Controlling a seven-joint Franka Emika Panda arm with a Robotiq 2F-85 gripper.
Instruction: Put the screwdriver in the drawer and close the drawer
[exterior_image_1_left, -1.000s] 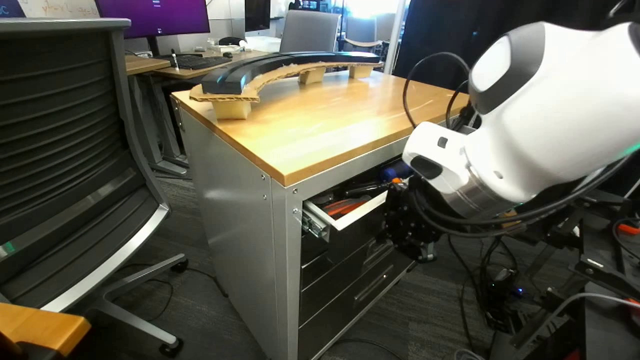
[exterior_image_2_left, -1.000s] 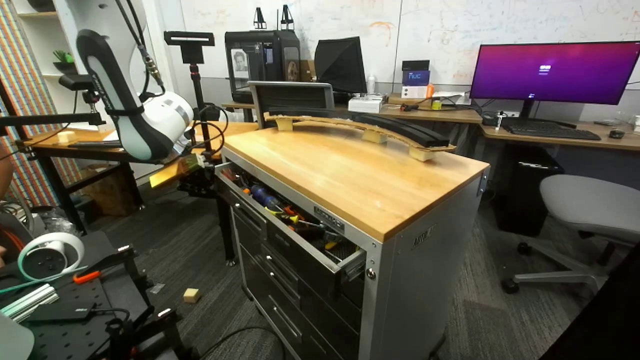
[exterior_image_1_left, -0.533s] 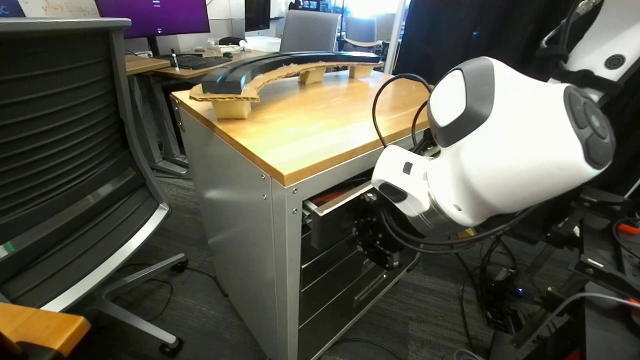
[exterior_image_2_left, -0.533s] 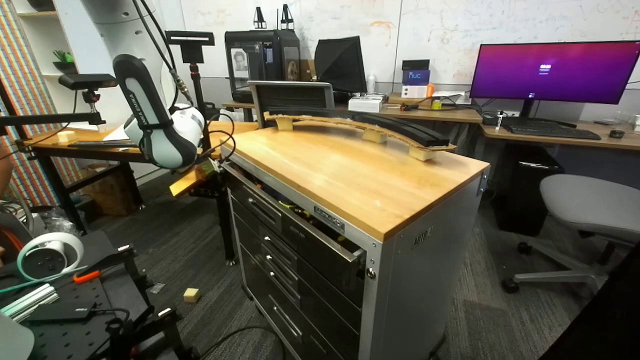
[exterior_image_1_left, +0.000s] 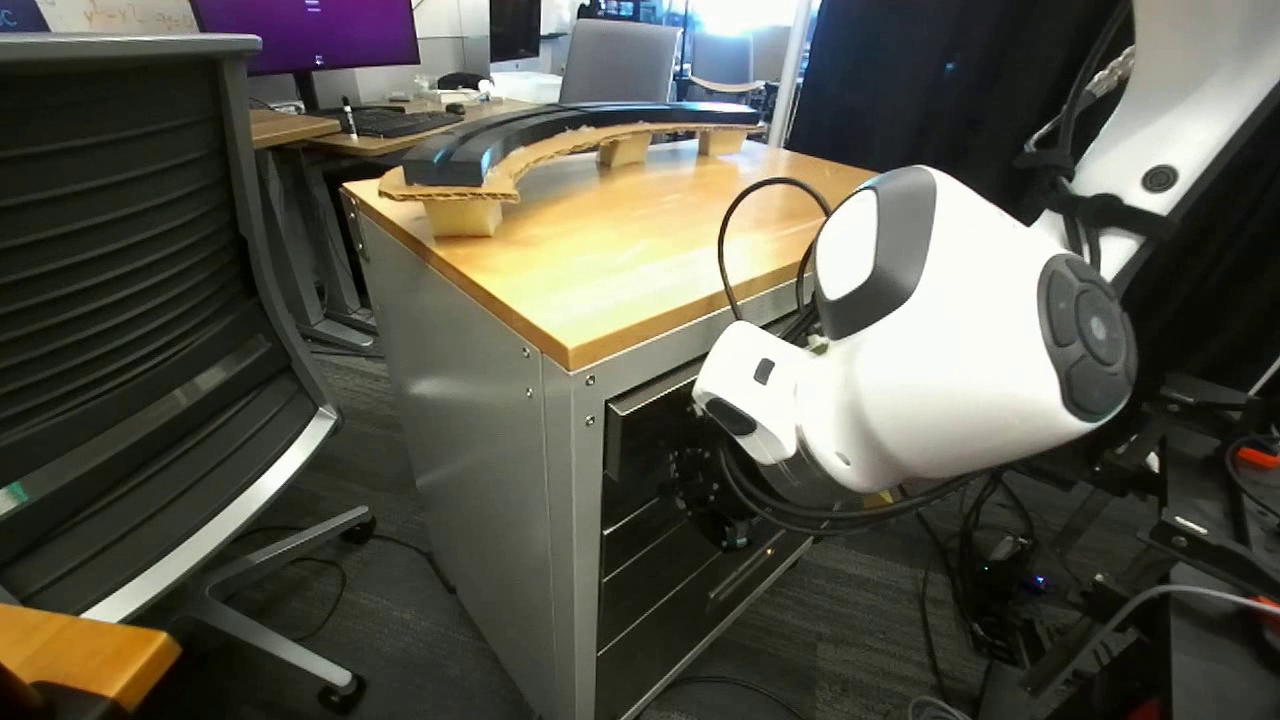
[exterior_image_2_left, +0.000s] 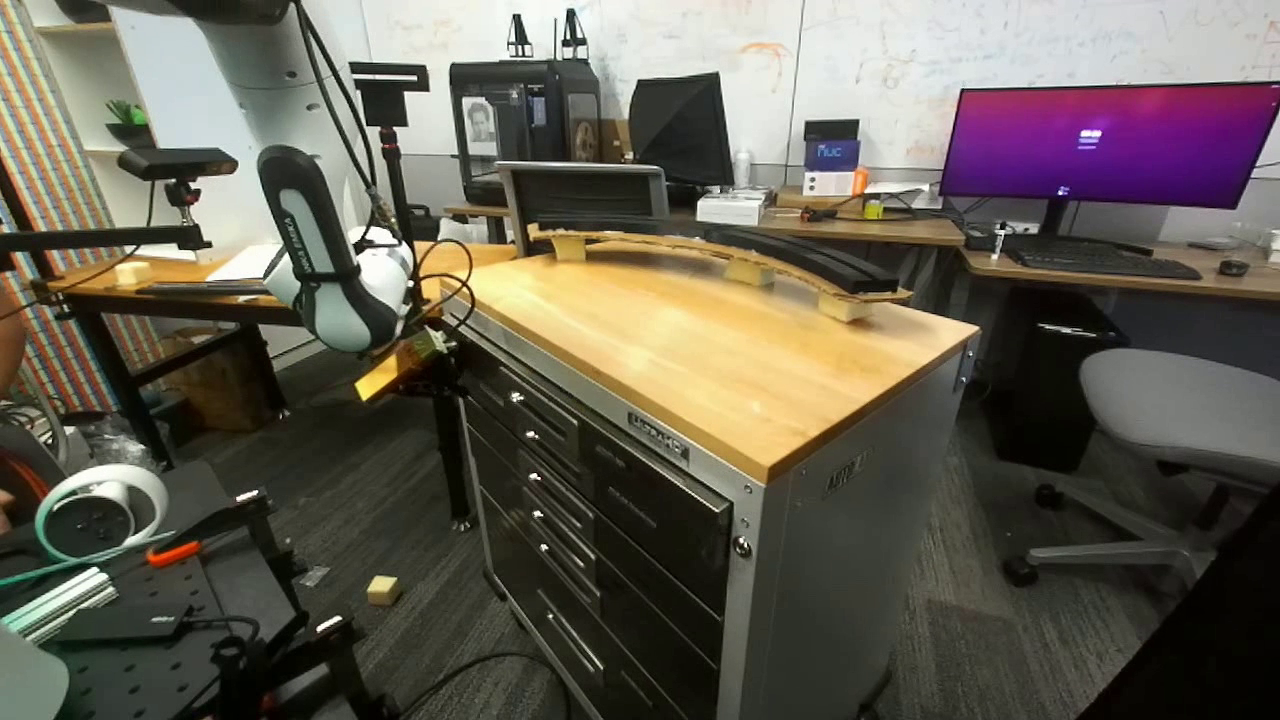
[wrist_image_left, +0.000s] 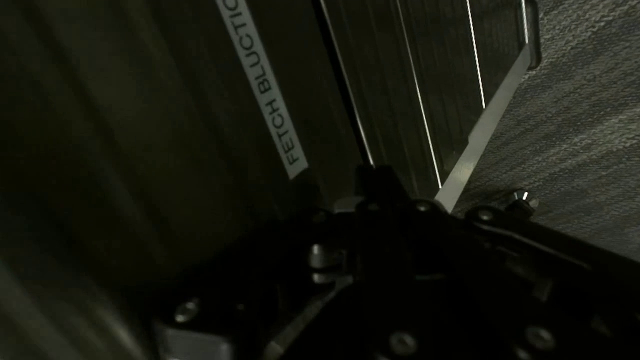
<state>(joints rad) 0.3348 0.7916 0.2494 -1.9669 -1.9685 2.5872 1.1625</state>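
The drawer (exterior_image_1_left: 645, 425) is the top one, with a dark front and silvery top edge. It also shows in an exterior view (exterior_image_2_left: 665, 500), where its front looks flush, or nearly flush, with the cabinet. Its inside is hidden. The screwdriver is out of view. My black gripper (exterior_image_1_left: 705, 495) is close in front of the drawer fronts, below the white wrist. In the wrist view my gripper's fingers (wrist_image_left: 377, 175) are dark, come together and show nothing between them. They point at a dark front with a white lettered label (wrist_image_left: 265, 95); contact is hard to tell.
The wooden worktop (exterior_image_2_left: 700, 350) carries a curved black piece on cardboard and foam blocks (exterior_image_2_left: 800, 262). Lower drawer fronts (exterior_image_1_left: 680, 590) lie below. An office chair (exterior_image_1_left: 150, 300) stands beside the cabinet. A yellow flat piece (exterior_image_2_left: 392, 370) sits at my wrist. Cables loop from the arm.
The drawer has slid in from open, with tools showing, to flush or nearly so. My arm and gripper have moved towards the cabinet and down along with the drawer front.
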